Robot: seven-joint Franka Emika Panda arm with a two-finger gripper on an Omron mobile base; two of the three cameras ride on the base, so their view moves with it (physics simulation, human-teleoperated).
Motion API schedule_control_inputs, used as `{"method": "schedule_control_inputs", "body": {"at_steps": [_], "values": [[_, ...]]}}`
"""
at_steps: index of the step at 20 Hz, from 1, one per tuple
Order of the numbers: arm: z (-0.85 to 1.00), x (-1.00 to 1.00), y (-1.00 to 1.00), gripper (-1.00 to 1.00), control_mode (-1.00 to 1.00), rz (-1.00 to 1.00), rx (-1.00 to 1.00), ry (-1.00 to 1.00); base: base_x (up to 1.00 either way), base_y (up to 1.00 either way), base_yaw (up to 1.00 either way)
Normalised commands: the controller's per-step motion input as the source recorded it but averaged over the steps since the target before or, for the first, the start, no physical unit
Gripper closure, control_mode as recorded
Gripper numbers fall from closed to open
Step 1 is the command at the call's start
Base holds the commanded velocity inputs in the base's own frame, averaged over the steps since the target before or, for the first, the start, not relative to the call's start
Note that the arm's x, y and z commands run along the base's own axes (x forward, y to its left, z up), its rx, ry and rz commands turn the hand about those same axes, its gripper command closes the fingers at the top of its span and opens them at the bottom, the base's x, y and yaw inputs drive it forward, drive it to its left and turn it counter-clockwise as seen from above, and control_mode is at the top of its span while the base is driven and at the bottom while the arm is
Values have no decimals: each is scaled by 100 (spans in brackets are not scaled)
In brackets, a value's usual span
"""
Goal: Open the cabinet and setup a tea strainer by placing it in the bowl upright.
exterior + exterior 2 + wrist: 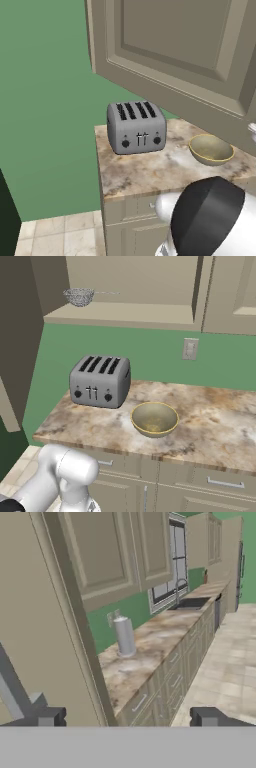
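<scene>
The tall beige cabinet with the raised-panel door (175,55) stands open, its door swung out over the marbled brown stone counter (210,421), so the shelf inside is free to reach. On the counter stands the grey four-slot metal toaster (100,381), and just beside it, apart from it, sits the shallow round olive-tan bowl with a thin yellowish rim (154,418), empty and upright. The small round grey metal-mesh tea strainer (80,296) lies on the cabinet shelf above the toaster, with a thin handle pointing to the side. In the hand view the two-finger gripper (127,717) has its dark tips far apart, so it is wide and holds nothing, next to the edge of the open door. I judge the strainer light and rather stiff, but its mesh may dent and slip; the rim, or the handle near the cup, seems the better place to take hold.
</scene>
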Motion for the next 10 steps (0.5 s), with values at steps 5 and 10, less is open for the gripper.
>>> {"method": "schedule_control_inputs", "body": {"at_steps": [5, 10], "values": [[15, -46, -42, -100, -100, 35, 30, 0, 0, 0, 0], [13, -17, -42, -100, -100, 43, 36, 1, 0, 0, 0]]}}
